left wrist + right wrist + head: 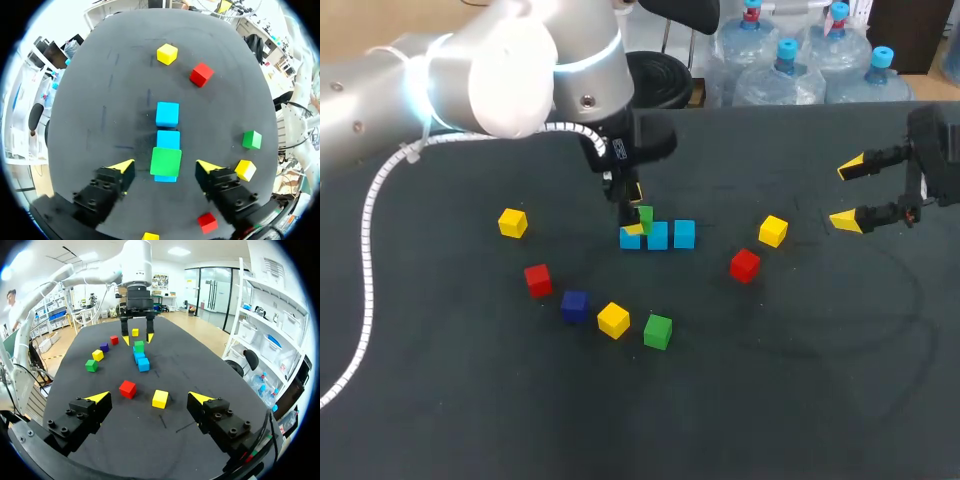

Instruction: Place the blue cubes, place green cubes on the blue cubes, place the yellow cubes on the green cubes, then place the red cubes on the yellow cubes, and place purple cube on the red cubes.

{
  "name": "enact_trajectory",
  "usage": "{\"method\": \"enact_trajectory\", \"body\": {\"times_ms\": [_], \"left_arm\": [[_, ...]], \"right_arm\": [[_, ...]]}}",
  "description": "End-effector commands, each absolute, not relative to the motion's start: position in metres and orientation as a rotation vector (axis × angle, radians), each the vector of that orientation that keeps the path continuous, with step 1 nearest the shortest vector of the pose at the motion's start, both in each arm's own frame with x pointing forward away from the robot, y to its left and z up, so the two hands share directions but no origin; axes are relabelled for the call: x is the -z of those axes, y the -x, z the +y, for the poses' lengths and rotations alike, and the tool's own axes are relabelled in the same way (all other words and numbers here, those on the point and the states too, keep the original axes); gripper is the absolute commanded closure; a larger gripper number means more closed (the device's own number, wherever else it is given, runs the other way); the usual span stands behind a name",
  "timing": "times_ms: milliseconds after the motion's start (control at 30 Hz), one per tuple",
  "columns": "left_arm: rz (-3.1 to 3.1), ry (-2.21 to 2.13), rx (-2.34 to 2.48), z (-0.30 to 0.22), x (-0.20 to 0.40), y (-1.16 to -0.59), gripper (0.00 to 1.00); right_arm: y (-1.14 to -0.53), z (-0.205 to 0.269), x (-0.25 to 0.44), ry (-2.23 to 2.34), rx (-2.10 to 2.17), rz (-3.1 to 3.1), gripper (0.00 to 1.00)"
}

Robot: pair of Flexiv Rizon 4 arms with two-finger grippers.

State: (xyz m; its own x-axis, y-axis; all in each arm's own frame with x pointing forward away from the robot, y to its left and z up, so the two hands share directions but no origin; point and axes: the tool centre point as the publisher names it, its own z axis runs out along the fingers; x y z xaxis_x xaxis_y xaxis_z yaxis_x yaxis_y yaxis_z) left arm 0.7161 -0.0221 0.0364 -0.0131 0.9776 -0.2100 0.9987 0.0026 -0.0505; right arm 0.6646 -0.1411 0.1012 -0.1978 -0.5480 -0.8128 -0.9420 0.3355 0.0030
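Left tool (165,167): it is hanging over one end of the blue row with its fingers standing wide, and neither yellow tip is touching anything.
Stacked green cube (166,161): it is sitting across the end blue cube (165,178) and the middle blue cube, right between the left tool's fingers, with a gap showing on each side.
Blue row: the end blue cube, the middle blue cube (168,139) and the far blue cube (167,114) are lying close together in a straight line, running ahead of the left tool.
Right tool (848,193): it is hovering over the right side of the worktop (800,380), well apart from the row, with its fingers spread wide and gripping nothing.
Between the right tool and the row: the right red cube (127,389) and the right yellow cube (160,399) are lying singly on the worktop, near each other but not touching.
Loose cubes in the head view: the left yellow cube (513,222), the left red cube (538,280), the purple cube (574,305), the front yellow cube (613,320) and the loose green cube (658,331) are lying to the left of the row and in front of it. None is stacked.
Closest pair: the purple cube and the front yellow cube are sitting just beside each other.
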Motion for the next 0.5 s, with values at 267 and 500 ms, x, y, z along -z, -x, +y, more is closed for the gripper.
{"method": "enact_trajectory", "body": {"times_ms": [267,500], "left_arm": [[2.020,-2.059,0.284,-0.001,-0.088,-0.708,0.00],[1.896,-1.952,0.372,0.028,-0.116,-0.705,0.00]], "right_arm": [[-0.665,-0.141,-0.101,1.312,-0.678,1.862,0.00],[-0.665,-0.141,-0.101,1.312,-0.678,1.862,0.00]]}}
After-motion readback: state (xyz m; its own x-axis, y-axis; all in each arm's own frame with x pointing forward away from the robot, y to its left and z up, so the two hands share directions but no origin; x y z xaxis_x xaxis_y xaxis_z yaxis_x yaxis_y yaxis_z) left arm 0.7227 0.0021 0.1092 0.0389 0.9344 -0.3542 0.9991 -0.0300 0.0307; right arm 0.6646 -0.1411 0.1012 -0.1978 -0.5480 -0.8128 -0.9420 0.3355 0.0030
